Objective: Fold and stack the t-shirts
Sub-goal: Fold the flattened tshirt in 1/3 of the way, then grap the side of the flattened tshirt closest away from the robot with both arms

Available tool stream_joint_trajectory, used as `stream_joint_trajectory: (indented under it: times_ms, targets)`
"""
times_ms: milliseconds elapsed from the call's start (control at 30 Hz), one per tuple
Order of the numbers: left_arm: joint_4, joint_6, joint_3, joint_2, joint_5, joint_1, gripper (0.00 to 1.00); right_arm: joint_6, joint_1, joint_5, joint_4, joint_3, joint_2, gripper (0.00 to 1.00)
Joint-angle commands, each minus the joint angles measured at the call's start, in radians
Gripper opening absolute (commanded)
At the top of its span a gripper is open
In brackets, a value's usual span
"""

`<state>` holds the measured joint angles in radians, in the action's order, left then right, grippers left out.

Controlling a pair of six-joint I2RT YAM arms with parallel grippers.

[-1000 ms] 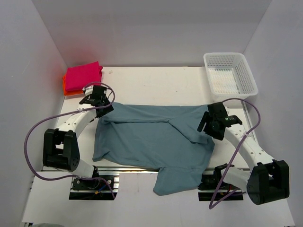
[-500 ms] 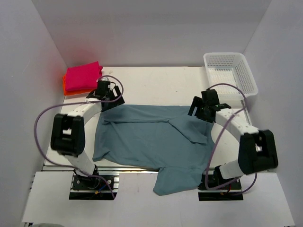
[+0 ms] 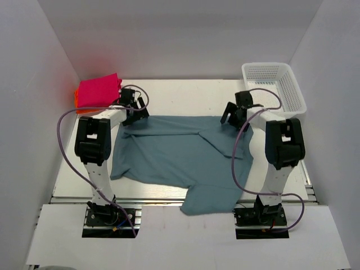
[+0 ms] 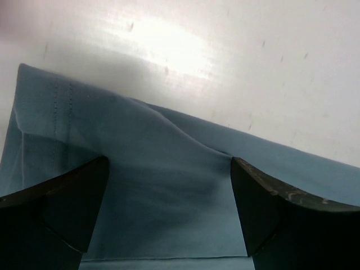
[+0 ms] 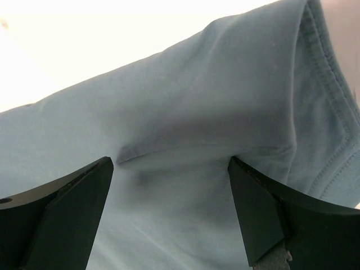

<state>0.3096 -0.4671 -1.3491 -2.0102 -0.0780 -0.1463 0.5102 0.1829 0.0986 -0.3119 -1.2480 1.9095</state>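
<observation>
The large teal-blue t-shirt (image 3: 174, 154) lies spread across the table, and its near part hangs over the front edge. A folded magenta-pink t-shirt (image 3: 99, 90) rests on a folded orange-red one (image 3: 77, 99) at the far left corner. My left gripper (image 3: 135, 112) stands open over the teal shirt's far left corner. My right gripper (image 3: 230, 115) stands open over its far right corner. In the left wrist view the teal cloth (image 4: 140, 146) lies flat under the wide-apart jaws of the left gripper (image 4: 169, 163). In the right wrist view a creased fold and hem (image 5: 197, 101) lie under the right gripper (image 5: 171, 163).
A white mesh basket (image 3: 274, 85) stands at the far right corner, close behind the right gripper. Bare white table (image 3: 185, 95) runs between the shirt's far edge and the back wall. White walls close in on the left, right and back.
Both arms have swung toward the far side, and the grippers now sit at the teal shirt's far corners. The shirt's far edge lies farther back, and less cloth hangs over the front.
</observation>
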Motion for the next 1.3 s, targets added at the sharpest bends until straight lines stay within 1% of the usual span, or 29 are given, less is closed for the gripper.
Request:
stream_joint_trajectory:
  times_ms: [0,67,100,167,233,333,433,533,567,600,633,667,700,733,767,800,833,867,900,933,967,1000,1033,1067,1100,1133,1167,1200,1267]
  targets:
    - [0.005,0.022,-0.050,-0.110,-0.002,0.039,1.00,-0.050,-0.020,0.000,-0.021,-0.136,0.146,0.90]
    - [0.005,0.033,-0.102,-0.168,-0.002,0.050,1.00,-0.094,-0.017,0.022,-0.038,-0.200,0.202,0.90]
    - [0.014,0.048,-0.155,-0.185,0.010,0.050,1.00,-0.108,-0.016,0.042,-0.049,-0.284,0.233,0.90]
    - [0.014,0.074,-0.221,-0.211,0.029,0.050,1.00,-0.149,-0.019,0.044,-0.043,-0.333,0.275,0.90]
    - [0.023,0.094,-0.260,-0.222,0.040,0.050,1.00,-0.171,-0.016,0.046,-0.036,-0.416,0.286,0.90]
    - [0.023,0.122,-0.291,-0.174,0.052,0.050,1.00,-0.226,-0.011,0.026,-0.024,-0.478,0.275,0.90]
    - [0.023,0.146,-0.282,-0.084,0.063,0.050,1.00,-0.275,-0.010,-0.042,0.005,-0.466,0.206,0.90]
    - [0.034,0.147,-0.214,0.011,0.049,0.050,1.00,-0.306,0.006,-0.080,0.004,-0.444,0.135,0.90]
    - [0.052,0.147,-0.167,0.087,0.017,0.038,1.00,-0.311,0.010,-0.086,0.004,-0.420,0.119,0.90]
    - [0.072,0.134,-0.138,0.129,-0.002,0.037,1.00,-0.321,0.016,-0.144,0.007,-0.392,0.062,0.90]
    - [0.092,0.115,-0.107,0.175,-0.015,0.037,1.00,-0.331,0.027,-0.158,0.011,-0.377,0.040,0.90]
    - [0.115,0.088,-0.038,0.218,-0.029,0.037,1.00,-0.331,0.036,-0.180,0.023,-0.339,0.019,0.90]
    - [0.131,0.058,0.006,0.313,-0.042,0.037,1.00,-0.329,0.039,-0.198,0.025,-0.293,-0.028,0.90]
    - [0.152,-0.009,0.107,0.362,-0.042,0.037,1.00,-0.319,0.052,-0.204,0.031,-0.272,-0.073,0.90]
    - [0.161,-0.039,0.161,0.410,-0.042,0.046,1.00,-0.311,0.052,-0.223,0.074,-0.183,-0.128,0.90]
    - [0.184,-0.065,0.213,0.498,-0.052,0.047,1.00,-0.282,0.068,-0.240,0.086,-0.147,-0.156,0.90]
    - [0.195,-0.108,0.313,0.543,-0.077,0.047,1.00,-0.270,0.085,-0.246,0.109,-0.116,-0.206,0.90]
    - [0.204,-0.122,0.362,0.585,-0.094,0.047,1.00,-0.263,0.092,-0.261,0.123,-0.026,-0.261,0.90]
    - [0.216,-0.136,0.404,0.623,-0.103,0.047,1.00,-0.242,0.096,-0.266,0.129,0.001,-0.285,0.90]
    - [0.247,-0.169,0.480,0.693,-0.129,0.047,1.00,-0.224,0.104,-0.269,0.135,0.030,-0.361,0.90]
    - [0.265,-0.192,0.516,0.726,-0.152,0.047,1.00,-0.214,0.116,-0.270,0.151,0.123,-0.384,0.90]
    - [0.284,-0.218,0.547,0.757,-0.175,0.047,1.00,-0.173,0.122,-0.267,0.169,0.154,-0.409,0.90]
    - [0.298,-0.253,0.608,0.784,-0.205,0.047,1.00,-0.162,0.128,-0.267,0.178,0.215,-0.481,0.90]
    - [0.312,-0.266,0.632,0.835,-0.222,0.056,1.00,-0.153,0.135,-0.270,0.188,0.246,-0.503,0.90]
    - [0.312,-0.277,0.675,0.858,-0.238,0.056,0.97,-0.144,0.142,-0.275,0.198,0.313,-0.523,0.90]
    - [0.312,-0.277,0.692,0.879,-0.253,0.056,0.91,-0.145,0.141,-0.280,0.194,0.332,-0.564,0.90]
    - [0.322,-0.294,0.708,0.898,-0.264,0.056,0.89,-0.147,0.145,-0.278,0.185,0.344,-0.604,0.90]
    - [0.332,-0.294,0.731,0.924,-0.282,0.056,0.89,-0.144,0.147,-0.261,0.148,0.385,-0.639,0.90]
    - [0.364,-0.335,0.755,0.933,-0.322,0.065,0.86,-0.139,0.145,-0.235,0.113,0.416,-0.702,0.90]
